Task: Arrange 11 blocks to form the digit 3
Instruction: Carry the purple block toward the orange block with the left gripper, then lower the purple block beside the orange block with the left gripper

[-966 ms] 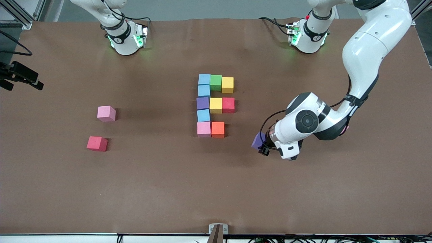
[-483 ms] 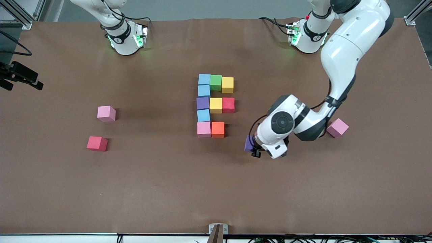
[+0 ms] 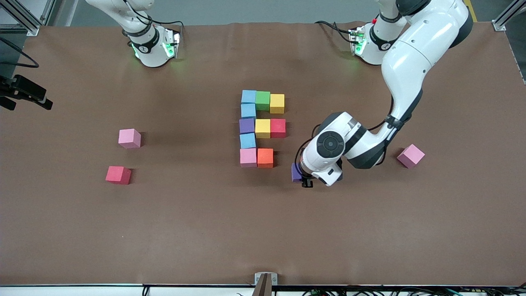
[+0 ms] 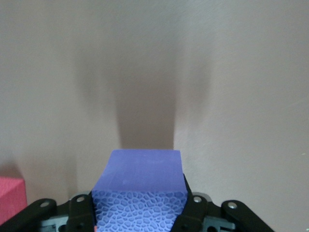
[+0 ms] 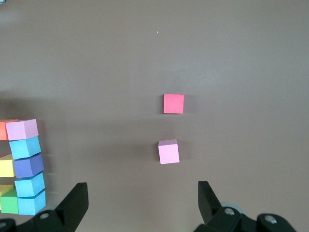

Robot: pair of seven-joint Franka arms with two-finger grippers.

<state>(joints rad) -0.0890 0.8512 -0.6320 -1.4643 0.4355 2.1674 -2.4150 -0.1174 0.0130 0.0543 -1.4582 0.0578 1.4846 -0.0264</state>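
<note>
The left arm's white wrist is hiding most of the small purple foam cube (image 3: 296,172); the right pincer (image 5: 143,199) is showing only two black fingertips.

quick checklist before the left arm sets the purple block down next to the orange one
1. Grip: left gripper shut on the purple block: ok.
2. Slot beside the orange block, toward the left arm's end, is bare: ok.
3. Block over the slot: not ok, it is short of it.
4. Rest of the figure in place, ten blocks touching, pink block at the corner: ok.
5. Right gripper open, clear of the figure: ok.
6. Block's height over the table: cannot tell.
</note>
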